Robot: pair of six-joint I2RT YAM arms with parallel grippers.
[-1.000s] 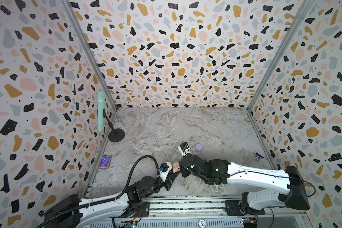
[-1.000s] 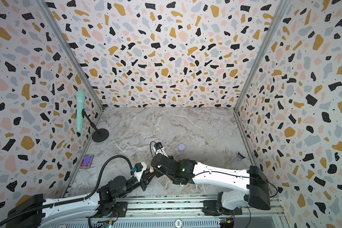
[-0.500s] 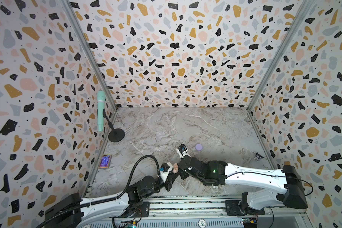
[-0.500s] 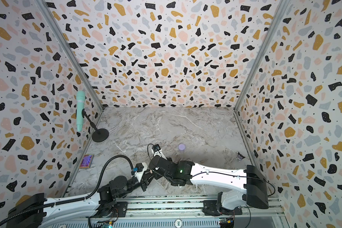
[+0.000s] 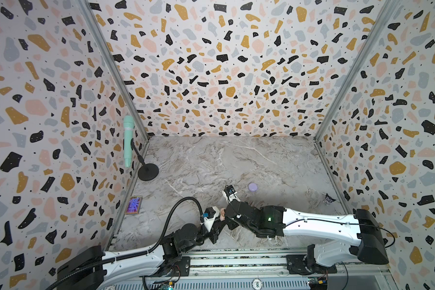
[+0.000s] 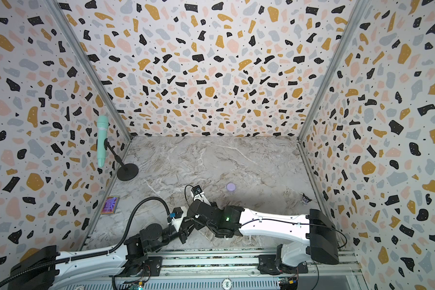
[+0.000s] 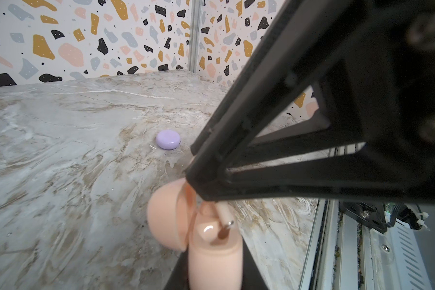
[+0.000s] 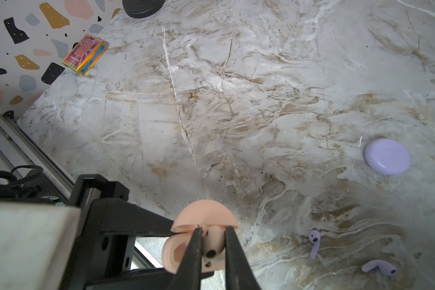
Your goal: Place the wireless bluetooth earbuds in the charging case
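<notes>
My left gripper is shut on the peach-pink charging case, held upright off the table with its lid swung open. My right gripper is shut on a pale pink earbud directly over the case's open mouth. The bud's stem points down into the case, next to a glossy pale shape in the well. In a top view both grippers meet at the case, near the front edge. Two lavender earbuds lie loose on the marble.
A shut lavender case rests on the marble behind the grippers. At the back left stands a mint microphone on a black stand, with a shiny small box by the left wall. A dark wrapper lies near the right wall.
My right gripper has edged slightly left and nearer with the bud. The left arm and the case have stayed put.
</notes>
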